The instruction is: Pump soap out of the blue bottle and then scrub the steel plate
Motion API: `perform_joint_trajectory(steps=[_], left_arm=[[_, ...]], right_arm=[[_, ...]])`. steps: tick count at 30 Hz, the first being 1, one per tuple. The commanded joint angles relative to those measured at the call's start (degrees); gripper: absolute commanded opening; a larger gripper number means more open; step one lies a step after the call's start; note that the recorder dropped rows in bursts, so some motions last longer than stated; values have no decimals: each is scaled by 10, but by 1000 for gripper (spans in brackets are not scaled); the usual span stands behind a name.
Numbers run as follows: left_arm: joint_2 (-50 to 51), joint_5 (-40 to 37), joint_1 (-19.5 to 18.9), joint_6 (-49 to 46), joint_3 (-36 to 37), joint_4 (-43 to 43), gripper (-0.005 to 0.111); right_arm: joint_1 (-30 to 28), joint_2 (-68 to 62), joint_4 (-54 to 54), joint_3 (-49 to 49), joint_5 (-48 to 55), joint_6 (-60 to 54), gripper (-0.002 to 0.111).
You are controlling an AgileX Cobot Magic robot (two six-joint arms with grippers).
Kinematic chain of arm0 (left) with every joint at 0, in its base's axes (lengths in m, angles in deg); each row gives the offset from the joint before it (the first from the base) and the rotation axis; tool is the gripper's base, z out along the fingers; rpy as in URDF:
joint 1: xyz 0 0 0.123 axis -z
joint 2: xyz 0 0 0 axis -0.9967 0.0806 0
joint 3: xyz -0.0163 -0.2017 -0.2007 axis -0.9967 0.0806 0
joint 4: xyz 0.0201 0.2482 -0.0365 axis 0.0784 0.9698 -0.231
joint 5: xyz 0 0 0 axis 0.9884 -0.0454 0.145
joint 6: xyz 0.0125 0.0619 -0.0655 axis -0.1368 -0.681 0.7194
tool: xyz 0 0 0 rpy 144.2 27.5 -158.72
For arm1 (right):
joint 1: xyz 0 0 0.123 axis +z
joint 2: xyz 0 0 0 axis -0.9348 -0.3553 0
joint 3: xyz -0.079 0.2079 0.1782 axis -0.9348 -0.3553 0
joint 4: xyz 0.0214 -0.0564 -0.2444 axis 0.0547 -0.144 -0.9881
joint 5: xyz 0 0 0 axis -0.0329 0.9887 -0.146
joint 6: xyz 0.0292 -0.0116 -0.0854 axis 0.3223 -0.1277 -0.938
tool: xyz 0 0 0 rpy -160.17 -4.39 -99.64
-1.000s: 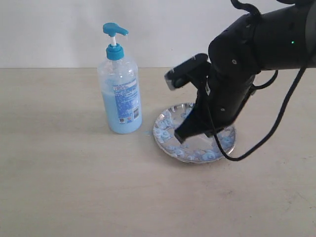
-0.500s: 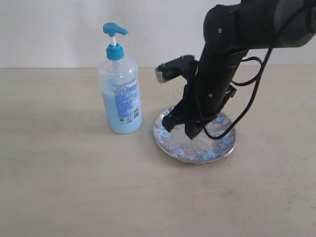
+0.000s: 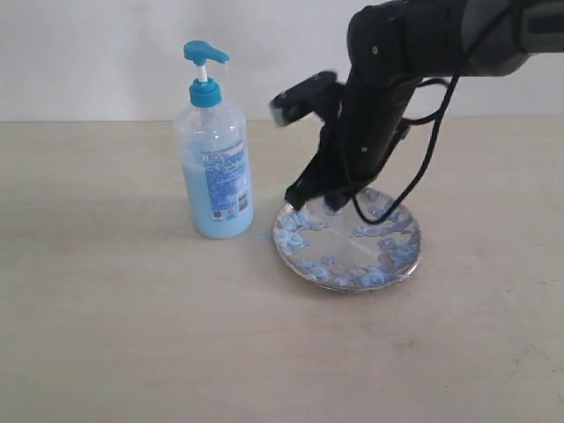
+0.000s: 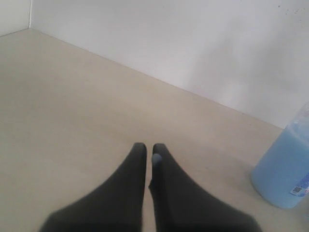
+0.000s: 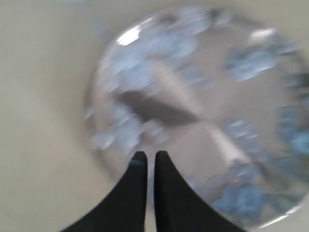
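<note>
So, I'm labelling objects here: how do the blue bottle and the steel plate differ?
The blue bottle stands tall and upright; the steel plate lies flat and shallow. The bottle is clear plastic with soap inside; the plate is shiny metal with pale blue blobs on top. Both rest on the table.

The round shallow steel plate [image 3: 352,249] is gleaming like polished metal, its bare centre smooth and throwing back light, while the pale blue soap blobs [image 3: 307,240] on it are looking foamy and dull. The tall clear plastic pump bottle [image 3: 216,189] is shining smooth and glossy; its bright blue pump head [image 3: 204,53] is reading as hard plastic, its blue-and-white printed label [image 3: 227,181] as slick. The beige tabletop [image 3: 106,317] is looking matt and faintly scuffed. The black right gripper [image 5: 147,155] and black left gripper [image 4: 148,147] are showing a smooth matt finish, and the black arm casing [image 3: 414,44] is carrying a soft sheen
</note>
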Motion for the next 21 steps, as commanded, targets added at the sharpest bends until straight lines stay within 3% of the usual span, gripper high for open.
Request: perform_joint_trajectory(steps=[1,3,5,7,8,9,10,11,12,13,15,16,17,18,19,20,21], left_arm=[[3,3,3,-2,2,-1,4],[3,3,3,-2,2,-1,4],[3,3,3,-2,2,-1,4],[3,3,3,-2,2,-1,4],[3,3,3,-2,2,-1,4],[3,3,3,-2,2,-1,4],[3,3,3,-2,2,-1,4],[3,3,3,-2,2,-1,4],[3,3,3,-2,2,-1,4],[3,3,3,-2,2,-1,4],[3,3,3,-2,2,-1,4],[3,3,3,-2,2,-1,4],[3,3,3,-2,2,-1,4],[3,3,3,-2,2,-1,4],[3,3,3,-2,2,-1,4],[3,3,3,-2,2,-1,4],[3,3,3,-2,2,-1,4]], right_arm=[[10,3,8,-18,171,-148,0],[0,1,-122,-21,149,-84,0],[-8,-2,-251,-20,18,69,0],[-11,-2,-274,-20,-88,213,0],[-9,-2,-225,-20,-141,242,0],[-4,-2,-175,-20,-151,213,0],[8,-2,-61,-20,-82,14,0],[14,-3,-38,-20,-28,-106,0],[16,-6,-35,-21,99,-213,0],[11,-6,-59,-21,125,-214,0],[-12,-6,-181,-21,35,-139,0],[-23,-6,-242,-21,-118,35,0],[-23,-6,-241,-21,-181,125,0],[-17,-6,-183,-21,-275,356,0],[-8,-4,-136,-21,-247,436,0],[6,-4,-132,-21,-192,398,0],[19,-4,-132,-21,-113,287,0]])
